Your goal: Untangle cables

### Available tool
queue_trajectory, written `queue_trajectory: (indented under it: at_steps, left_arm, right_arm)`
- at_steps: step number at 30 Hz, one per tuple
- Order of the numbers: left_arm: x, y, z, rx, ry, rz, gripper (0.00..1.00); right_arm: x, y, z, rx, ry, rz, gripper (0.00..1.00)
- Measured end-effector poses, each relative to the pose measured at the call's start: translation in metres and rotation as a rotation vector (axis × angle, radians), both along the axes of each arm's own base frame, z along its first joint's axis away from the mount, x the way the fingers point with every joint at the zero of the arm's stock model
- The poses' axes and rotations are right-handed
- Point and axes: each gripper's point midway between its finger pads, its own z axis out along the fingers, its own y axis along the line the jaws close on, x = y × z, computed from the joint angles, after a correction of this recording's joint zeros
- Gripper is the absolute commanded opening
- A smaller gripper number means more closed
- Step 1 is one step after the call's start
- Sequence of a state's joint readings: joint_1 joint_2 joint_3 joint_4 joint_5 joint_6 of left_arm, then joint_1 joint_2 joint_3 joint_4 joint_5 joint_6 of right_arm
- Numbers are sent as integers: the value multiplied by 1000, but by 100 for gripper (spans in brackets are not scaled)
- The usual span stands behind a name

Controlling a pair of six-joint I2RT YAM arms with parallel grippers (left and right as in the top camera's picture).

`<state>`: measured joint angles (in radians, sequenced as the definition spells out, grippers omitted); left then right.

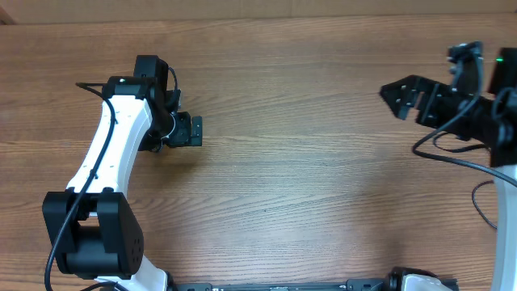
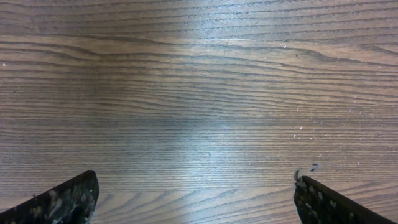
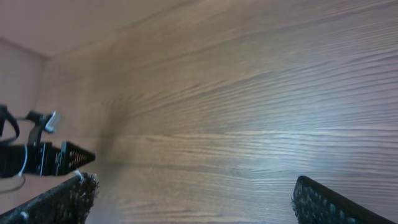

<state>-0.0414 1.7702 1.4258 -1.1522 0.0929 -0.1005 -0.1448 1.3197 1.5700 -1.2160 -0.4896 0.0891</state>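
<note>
Wood-grain worktop [image 1: 307,162], brown, with a pale strip of wall or board along the far edge. That's pretty much the whole scene.

Nearest the camera base you get the two arm bases, then the left arm's white link running up to its claw [image 1: 194,129], which sits left of centre pointing almost straight down. Its own wrist view shows both finger tips spread wide with nothing but bare wood between them, so it's released and empty. Further over at the right edge, the right claw [image 1: 401,97] is also splayed wide and holding nothing; its wrist view is tilted, looking across the worktop toward the other arm.

The cables? Can't see them in any of the three views. No thin cords, no knot, no plugs. The only black leads visible are the ones wired to the arms. So wherever the bundle is, it's out of frame.

Count: two arms, two claws, zero task cables visible.

The right arm is on the move. To do the step well, I'd find the knot first, then pin one strand with one claw and tease a loose end out with the other, slowly.
</note>
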Motion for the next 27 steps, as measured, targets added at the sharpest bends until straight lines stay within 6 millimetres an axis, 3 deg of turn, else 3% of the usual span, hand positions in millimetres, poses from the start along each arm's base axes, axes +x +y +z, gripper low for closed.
queue_trajectory:
  at_steps: [4, 12, 27]
  left_arm:
    - [0, 0, 0, 0, 0, 0, 100]
    - [0, 0, 0, 0, 0, 0, 100]
    - [0, 0, 0, 0, 0, 0, 100]
  right_arm:
    - [6, 12, -12, 3, 38, 39, 100]
    - [16, 12, -31, 5, 98, 42, 100]
    - [17, 12, -33, 6, 106, 42, 100]
